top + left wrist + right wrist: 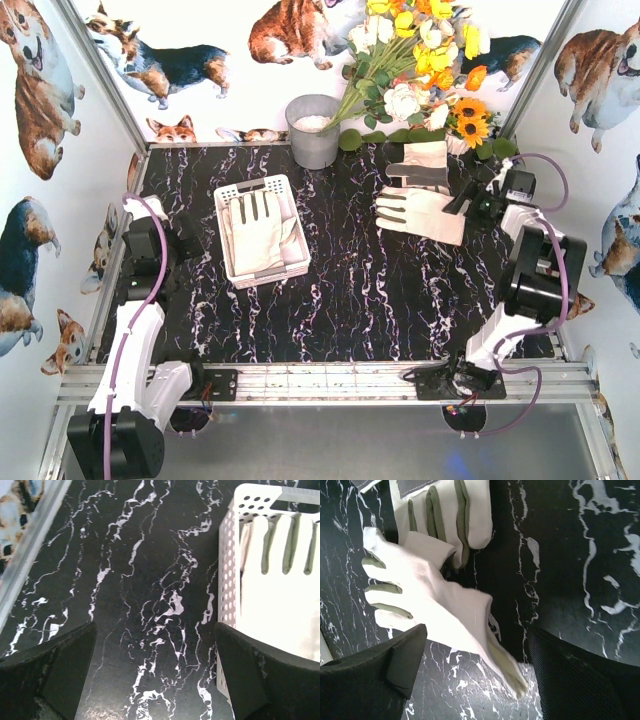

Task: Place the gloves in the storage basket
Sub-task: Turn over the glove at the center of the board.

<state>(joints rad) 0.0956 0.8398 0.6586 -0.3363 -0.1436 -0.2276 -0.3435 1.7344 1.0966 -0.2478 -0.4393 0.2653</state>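
Note:
The white lattice storage basket (229, 193) stands left of centre, and two cream gloves lie flat inside it. In the left wrist view the basket wall (227, 570) and those gloves (280, 595) are at the right. My left gripper (155, 675) hovers open over bare table just left of the basket (185, 243). Two more gloves lie at the right: one (420, 213) nearer, one (422, 163) behind it. My right gripper (480, 670) is open with the nearer glove's (445, 610) cuff between its fingers, not pinched. The farther glove (445, 510) lies beyond.
A grey metal bucket (314, 130) stands at the back centre. Artificial flowers (420, 70) lean over the back right corner, close to the farther glove. Printed walls close in the black marble table (360, 290), and an aluminium rail (300, 380) runs along the near edge.

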